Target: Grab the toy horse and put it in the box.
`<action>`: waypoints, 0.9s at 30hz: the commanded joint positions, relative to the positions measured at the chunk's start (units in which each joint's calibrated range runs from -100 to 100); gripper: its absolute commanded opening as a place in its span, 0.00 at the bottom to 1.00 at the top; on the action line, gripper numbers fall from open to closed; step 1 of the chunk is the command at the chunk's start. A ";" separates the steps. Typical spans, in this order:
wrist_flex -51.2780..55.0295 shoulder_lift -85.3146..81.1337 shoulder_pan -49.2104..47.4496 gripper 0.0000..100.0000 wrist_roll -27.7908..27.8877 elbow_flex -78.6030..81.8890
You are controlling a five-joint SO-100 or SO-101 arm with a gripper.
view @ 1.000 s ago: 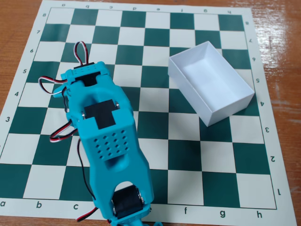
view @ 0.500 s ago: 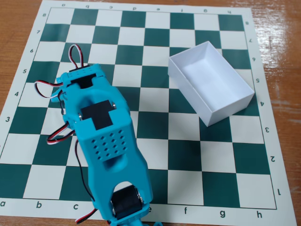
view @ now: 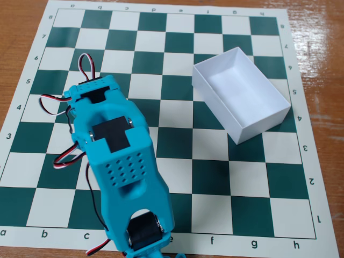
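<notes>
My arm [view: 115, 156] hides my jaws and any toy horse; their state I cannot tell. The white box [view: 240, 94], far right, looks light, thin-walled.

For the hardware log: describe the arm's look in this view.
The arm has a turquoise plastic shell with a grid of small round holes on top, black servo blocks set into it, and loose red, black and white cables looping out on its left side. The pincer is not visible.
</notes>
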 commanded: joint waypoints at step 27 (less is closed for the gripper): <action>5.10 -22.06 33.43 0.00 5.80 -5.77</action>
